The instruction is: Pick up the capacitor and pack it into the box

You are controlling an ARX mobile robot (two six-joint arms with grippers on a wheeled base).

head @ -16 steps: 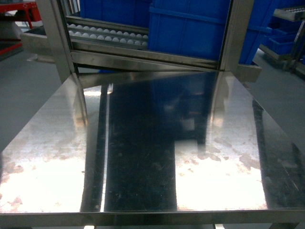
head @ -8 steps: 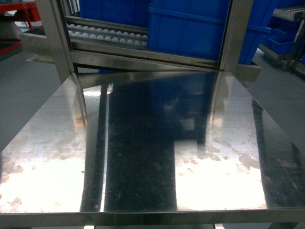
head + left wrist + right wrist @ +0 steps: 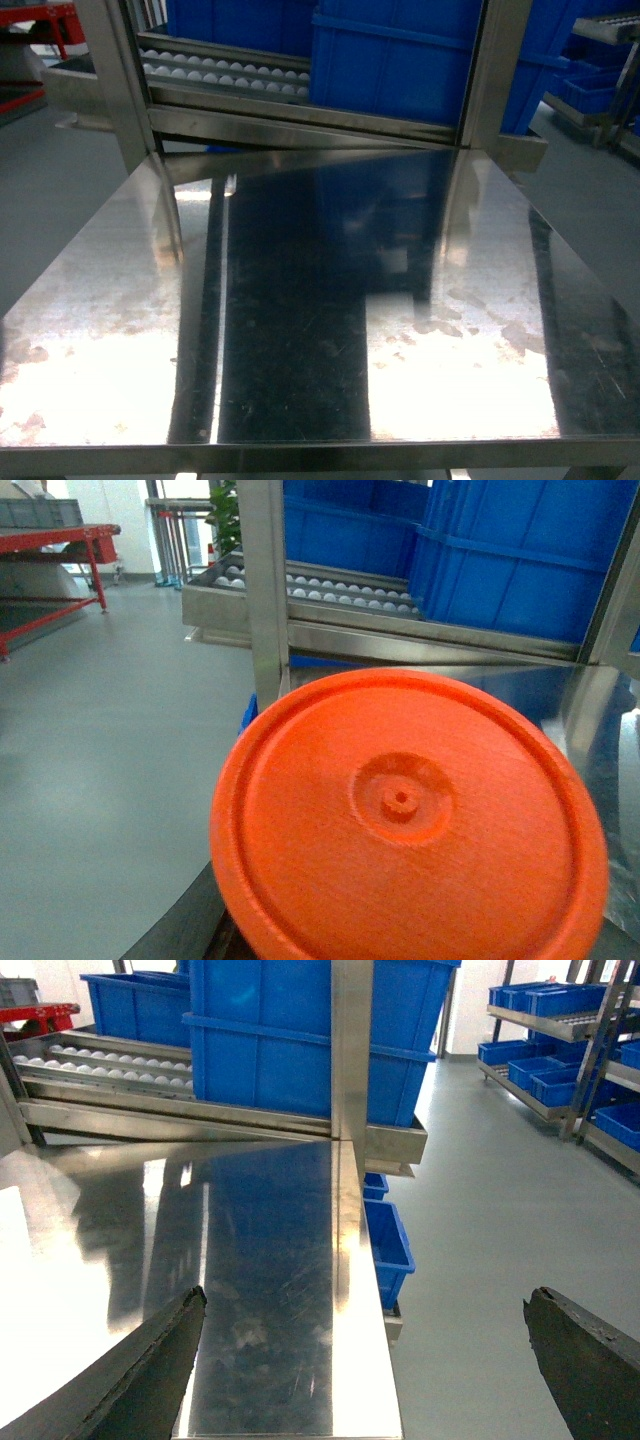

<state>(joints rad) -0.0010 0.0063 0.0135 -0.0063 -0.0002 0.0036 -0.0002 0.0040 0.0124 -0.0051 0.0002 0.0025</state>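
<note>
Nothing moved, right gripper (image 3: 365,1360) parted past table (image 3: 260,1260) edge

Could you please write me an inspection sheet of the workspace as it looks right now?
Surface: steel table, shiny, stained near the front, bare in the head view.
Job's things: nothing seen; no capacitor, no pink box.
Clutter: an orange round disc fills the left wrist view, over the table's left edge; what holds it is mostly hidden.
Hands: right hand open, fingers wide apart above the table's right edge; left hand mostly hidden, a dark finger showing below the disc.
Cables: nothing seen.
Surroundings: blue bins on a roller rack behind the table, more blue bins on shelves at right, grey floor.
</note>
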